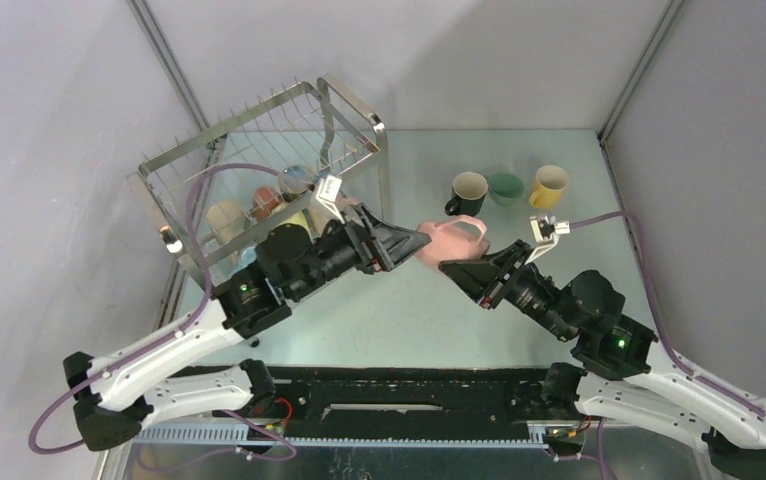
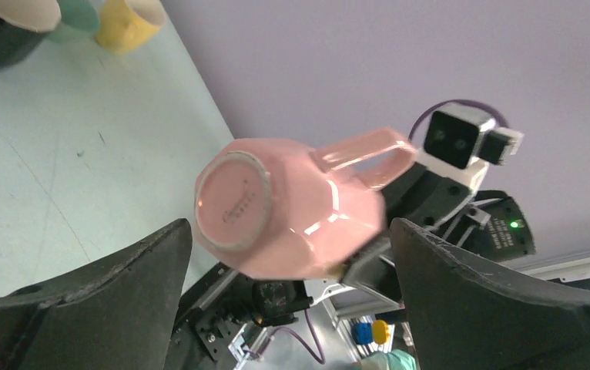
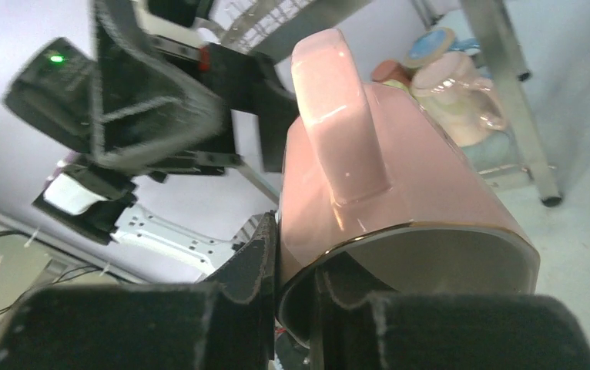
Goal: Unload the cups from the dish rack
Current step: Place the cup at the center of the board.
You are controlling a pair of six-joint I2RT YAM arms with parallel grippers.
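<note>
The right claw [image 3: 296, 289] grips the pink cup [image 3: 400, 177] by its rim. The left claw [image 2: 288, 239] is wide open, with the cup's bottom between its fingers.

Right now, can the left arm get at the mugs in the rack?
Probably yes: left gripper open and empty, right gripper holds the pink mug, dish rack close by.

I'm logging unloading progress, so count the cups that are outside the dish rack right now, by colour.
Black cup: 1
Green cup: 1
Yellow cup: 1
Pink cup: 1, held by the right hand
Total: 4
</note>
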